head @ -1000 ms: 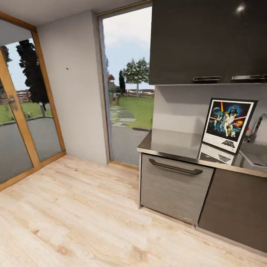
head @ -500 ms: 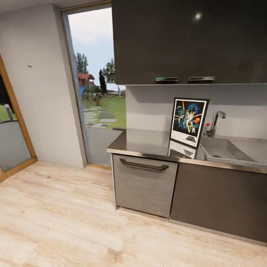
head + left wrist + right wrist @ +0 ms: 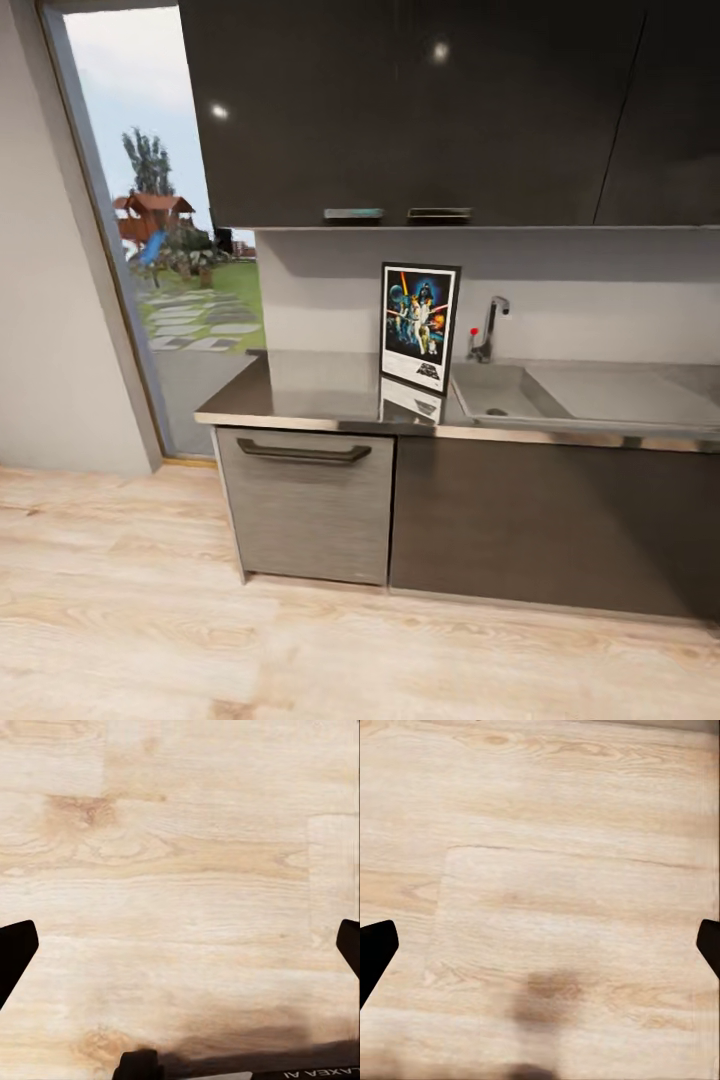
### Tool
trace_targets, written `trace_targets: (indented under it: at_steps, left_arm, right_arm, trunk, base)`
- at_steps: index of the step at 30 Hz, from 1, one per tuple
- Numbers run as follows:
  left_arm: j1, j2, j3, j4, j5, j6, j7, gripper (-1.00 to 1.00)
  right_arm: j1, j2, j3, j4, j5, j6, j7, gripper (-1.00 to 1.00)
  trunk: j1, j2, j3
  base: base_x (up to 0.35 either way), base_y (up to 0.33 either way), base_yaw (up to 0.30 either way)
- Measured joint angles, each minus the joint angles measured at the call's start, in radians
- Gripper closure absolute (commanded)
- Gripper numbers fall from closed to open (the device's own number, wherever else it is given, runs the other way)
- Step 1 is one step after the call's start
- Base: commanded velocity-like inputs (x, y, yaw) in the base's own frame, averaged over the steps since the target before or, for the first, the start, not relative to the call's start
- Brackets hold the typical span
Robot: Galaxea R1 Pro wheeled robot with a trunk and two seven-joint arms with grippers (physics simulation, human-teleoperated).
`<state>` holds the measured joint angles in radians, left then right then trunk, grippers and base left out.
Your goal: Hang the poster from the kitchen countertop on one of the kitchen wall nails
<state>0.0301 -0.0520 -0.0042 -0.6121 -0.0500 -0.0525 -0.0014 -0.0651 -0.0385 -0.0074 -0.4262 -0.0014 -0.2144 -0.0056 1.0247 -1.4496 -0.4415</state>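
The poster stands upright on the kitchen countertop, clear of the back wall, just left of the sink basin and chrome tap. Its reflection lies on the glossy slab in front of it. The wall nails are out of view. In the left wrist view, my left gripper hangs open over the wooden floor, its dark fingertips far apart. My right gripper is likewise open above the floor, holding nothing.
Dark upper cabinets hang above the counter, and dark grey handled cabinets sit below it. A tall glass pane and a light grey wall are to the left. Light wood floor stretches between me and the counter.
The head view has swung to the right: the counter and poster now sit near the picture's middle, and the wall with the nail has slid out at the left. The poster itself has not moved.
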Motion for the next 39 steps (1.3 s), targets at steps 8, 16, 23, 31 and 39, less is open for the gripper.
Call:
trace_targets:
  at_steps: [8,16,23,31,39]
  left_arm:
    - [0.000,0.000,0.001,0.000,0.000,0.000,0.000,-1.00]
    - [0.000,0.002,0.006,-0.001,0.002,-0.002,0.000,-1.00]
    - [0.000,0.034,0.010,-0.002,0.010,-0.007,-0.003,-1.00]
    - [0.000,0.040,0.011,-0.002,0.011,-0.009,-0.005,-1.00]
    - [0.000,0.041,0.011,-0.002,0.012,-0.041,-0.005,-1.00]
  right_arm:
    - [0.000,0.000,0.000,0.001,0.002,0.000,0.000,-1.00]
    - [0.000,-0.003,0.001,-0.001,0.001,0.000,0.001,-1.00]
    - [0.007,0.003,0.010,-0.235,0.007,-0.084,0.002,-1.00]
    - [0.119,0.008,0.015,-0.745,0.007,-0.017,0.004,-1.00]
    - [0.089,0.008,0.013,-1.070,0.004,0.340,0.006,-1.00]
  trunk:
    - [0.000,0.000,0.000]
    - [0.000,0.000,0.000]
    - [0.000,0.000,0.000]
    - [0.000,0.000,0.000]
    - [0.000,0.000,0.000]
  base:
    - [0.169,-0.307,-0.078]
    - [0.211,-0.164,-0.004]
    - [0.016,-0.005,0.000]
    - [0.000,0.000,0.000]
    - [0.000,0.000,0.000]
